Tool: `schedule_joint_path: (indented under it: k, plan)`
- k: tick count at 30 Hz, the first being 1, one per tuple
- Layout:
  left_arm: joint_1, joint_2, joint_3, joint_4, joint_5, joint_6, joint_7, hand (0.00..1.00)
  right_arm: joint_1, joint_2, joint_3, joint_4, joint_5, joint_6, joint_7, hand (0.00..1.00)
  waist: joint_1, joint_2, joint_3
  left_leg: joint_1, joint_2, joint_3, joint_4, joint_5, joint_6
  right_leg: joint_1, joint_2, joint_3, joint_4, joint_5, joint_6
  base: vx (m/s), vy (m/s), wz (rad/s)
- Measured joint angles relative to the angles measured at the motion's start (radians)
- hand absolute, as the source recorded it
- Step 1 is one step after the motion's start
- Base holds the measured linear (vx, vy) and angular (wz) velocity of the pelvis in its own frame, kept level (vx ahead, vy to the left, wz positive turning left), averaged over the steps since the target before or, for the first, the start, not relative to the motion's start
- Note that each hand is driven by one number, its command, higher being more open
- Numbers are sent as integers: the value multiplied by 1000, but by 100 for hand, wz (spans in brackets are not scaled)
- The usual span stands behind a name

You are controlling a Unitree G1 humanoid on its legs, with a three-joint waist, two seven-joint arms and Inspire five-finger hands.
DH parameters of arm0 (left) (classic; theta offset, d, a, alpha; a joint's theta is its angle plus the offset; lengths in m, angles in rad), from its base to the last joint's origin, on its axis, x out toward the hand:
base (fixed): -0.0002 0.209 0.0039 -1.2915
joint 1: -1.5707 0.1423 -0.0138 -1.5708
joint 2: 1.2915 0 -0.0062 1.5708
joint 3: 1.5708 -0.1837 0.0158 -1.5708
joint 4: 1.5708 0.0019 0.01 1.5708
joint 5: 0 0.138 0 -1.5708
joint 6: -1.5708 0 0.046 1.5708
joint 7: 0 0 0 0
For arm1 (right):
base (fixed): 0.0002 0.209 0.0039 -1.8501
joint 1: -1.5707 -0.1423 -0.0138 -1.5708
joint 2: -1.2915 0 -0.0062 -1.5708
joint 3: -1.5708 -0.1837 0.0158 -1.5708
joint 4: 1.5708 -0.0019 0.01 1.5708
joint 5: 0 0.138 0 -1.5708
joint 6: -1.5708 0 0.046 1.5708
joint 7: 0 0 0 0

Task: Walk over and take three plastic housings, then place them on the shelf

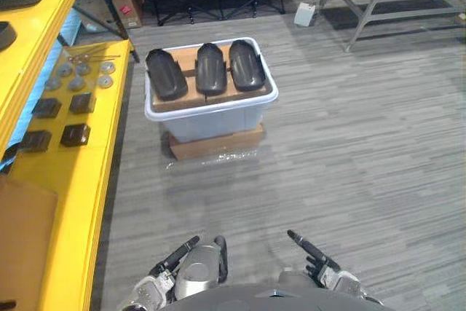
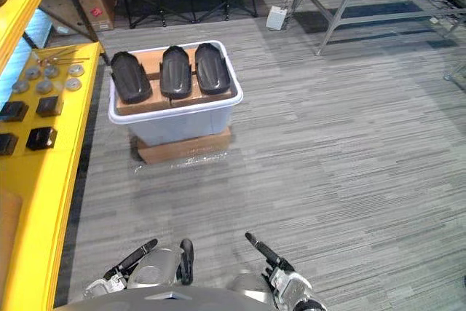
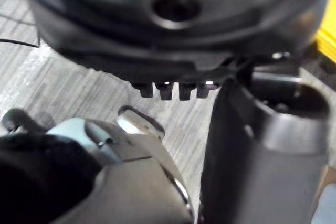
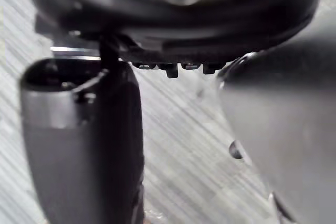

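Three black plastic housings (image 1: 211, 68) lie side by side, rounded backs up, on a brown cardboard sheet (image 1: 191, 98) that sits in the top of a pale bin (image 1: 212, 111); the bin stands on a flat cardboard box (image 1: 217, 143) on the grey plank floor (image 1: 349, 151), well ahead of the robot and just beside the yellow shelf (image 1: 81, 180) that runs along its left. On that shelf lie a cluster of round metal discs (image 1: 76, 81) and, nearer the robot, four small dark blocks (image 1: 75, 135) set in two pairs. Both hands hang low at the near edge of the head views, well apart from the bin; the left hand (image 1: 177, 255) has its fingers stretched out straight and forward, the thumb standing off to the side, and has hold of nothing; the right hand (image 1: 312, 253) is likewise open and empty, its dark fingers pointing ahead. The housings are all in the bin, touched by neither hand.
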Motion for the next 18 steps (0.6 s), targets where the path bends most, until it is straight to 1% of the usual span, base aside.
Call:
schedule_joint_path:
  k: [1,2,3,4,5,6,7,8,9,10,11,12,13,14,15,16,17,18]
  plan:
    - [10,1,-17,-1,0,-16,22,100,4,-2,1,-1,-38,-16,9,100,-5,2,0,55,-1,2,-16,-12,2,-49,-34,-46,54,-21,-39,405,35,23]
    - [10,1,-22,-1,0,-20,29,100,5,-3,1,-2,-48,-20,14,100,-2,2,0,85,0,1,-32,-13,1,-67,-43,-63,46,-35,-65,390,-3,23]
    - [7,0,-27,-1,1,-21,35,100,4,-3,1,-3,-76,-22,26,100,-4,6,-1,138,12,-11,-67,-14,0,-104,-44,-100,-35,-59,-105,391,-60,22]
    - [4,-2,-32,-2,1,-21,35,100,5,-3,1,-3,-75,-26,27,100,-8,14,-1,153,25,-21,-80,-15,-4,-111,-36,-117,-115,-64,-115,393,-91,41]
    - [1,-5,-51,-9,4,-21,33,100,7,-3,0,-3,-72,-29,24,100,-14,30,-7,165,56,-40,-86,-26,-22,-121,-12,-132,-315,-59,-112,442,-177,47]
    - [-6,-7,-55,-13,8,-19,30,100,8,-4,-8,-4,-64,-28,24,100,-17,35,-10,169,82,-59,-85,-47,-46,-139,-1,-117,-496,-21,-108,355,-184,44]
    - [-9,-8,-53,-12,8,-17,31,100,8,-2,-15,-5,-56,-28,24,100,-19,36,-10,172,95,-71,-79,-62,-55,-146,3,-97,-568,11,-112,433,-278,36]
    - [-19,-8,-42,-12,8,-9,31,100,9,2,-24,-6,-52,-26,25,100,-20,33,-12,173,119,-84,-53,-98,-83,-154,10,-55,-672,82,-115,298,-249,30]
    - [-14,-10,-30,-13,7,-8,31,100,15,2,-22,-10,-54,-26,28,100,-22,31,-13,178,139,-94,-25,-136,-107,-152,15,-21,-705,121,-110,379,-363,34]
    - [0,-11,-5,-19,2,-8,32,100,38,12,-14,-13,-59,-33,32,100,-21,13,-29,185,153,-112,17,-190,-140,-146,13,8,-705,165,-97,421,-456,38]
    - [4,-21,0,-21,-1,-8,40,100,50,11,-16,-20,-56,-33,32,100,-22,16,-40,192,178,-130,44,-222,-165,-146,22,-2,-657,237,-83,585,-588,53]
    - [10,-60,11,-23,11,-16,68,100,62,-9,-14,-31,-62,-43,17,100,-23,59,-60,195,229,-154,51,-221,-172,-164,49,-49,-565,147,-108,427,-420,48]
    - [10,-69,19,-24,24,-23,77,100,67,-9,-15,-35,-65,-51,10,100,-24,64,-62,185,236,-160,68,-206,-168,-171,48,-60,-534,114,-111,305,-288,45]
    - [10,-77,28,-24,28,-33,84,100,72,-9,-17,-41,-64,-61,7,100,-30,68,-63,168,243,-169,97,-192,-166,-168,45,-75,-514,97,-112,256,-329,63]
    - [10,-97,37,-27,29,-64,105,100,92,-8,-29,-53,-63,-84,1,100,-34,78,-69,99,256,-190,206,-145,-152,-149,34,-122,-494,58,-122,317,-402,73]
    - [12,-105,39,-31,26,-76,111,100,99,-8,-36,-53,-63,-91,-7,100,-32,79,-69,71,261,-195,253,-119,-149,-134,34,-138,-495,46,-126,357,-454,96]
    - [16,-115,52,-43,21,-104,119,100,111,-9,-40,-57,-63,-110,-28,100,-30,93,-70,11,282,-199,370,-76,-167,-84,36,-174,-519,35,-138,264,-289,84]
    - [20,-128,53,-50,17,-125,124,100,125,-9,-38,-60,-63,-129,-46,100,-28,98,-68,-31,297,-182,441,-80,-182,-21,39,-206,-561,35,-141,300,-274,86]
